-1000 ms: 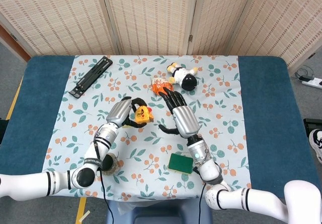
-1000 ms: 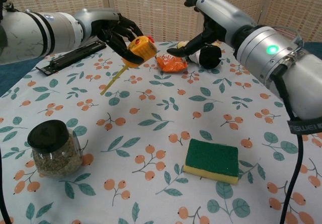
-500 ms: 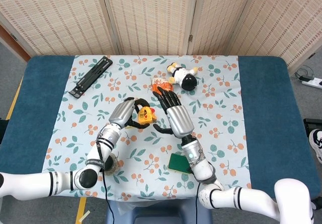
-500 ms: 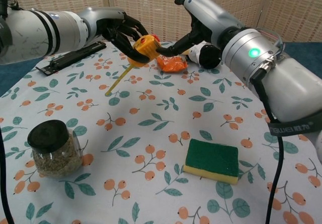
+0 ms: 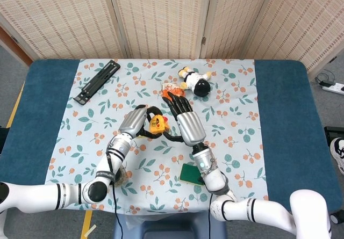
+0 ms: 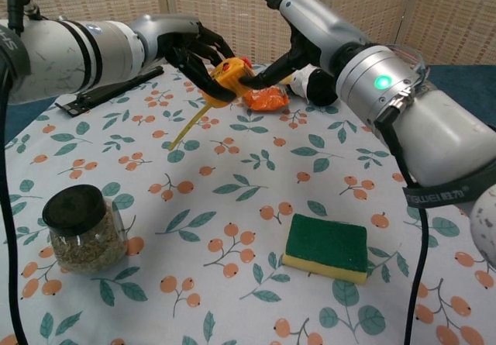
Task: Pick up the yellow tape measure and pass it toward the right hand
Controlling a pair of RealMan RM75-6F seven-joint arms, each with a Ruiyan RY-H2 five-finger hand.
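My left hand (image 6: 192,52) (image 5: 141,118) grips the yellow tape measure (image 6: 228,79) (image 5: 156,123) and holds it up above the floral cloth. A short length of yellow tape (image 6: 186,125) hangs down from the case. My right hand (image 6: 288,21) (image 5: 181,115) is open just to the right of it, fingers spread. Its thumb (image 6: 267,74) reaches toward the case and looks to touch its right side.
An orange packet (image 6: 265,98) and a black-and-white plush toy (image 6: 316,84) lie behind the hands. A green and yellow sponge (image 6: 325,246) sits at the front right. A glass jar (image 6: 81,229) with a black lid stands at the front left. A black bar (image 6: 108,91) lies at the far left.
My left hand has carried the tape measure to the right. My right hand has come left toward it, and the gap between the two has closed.
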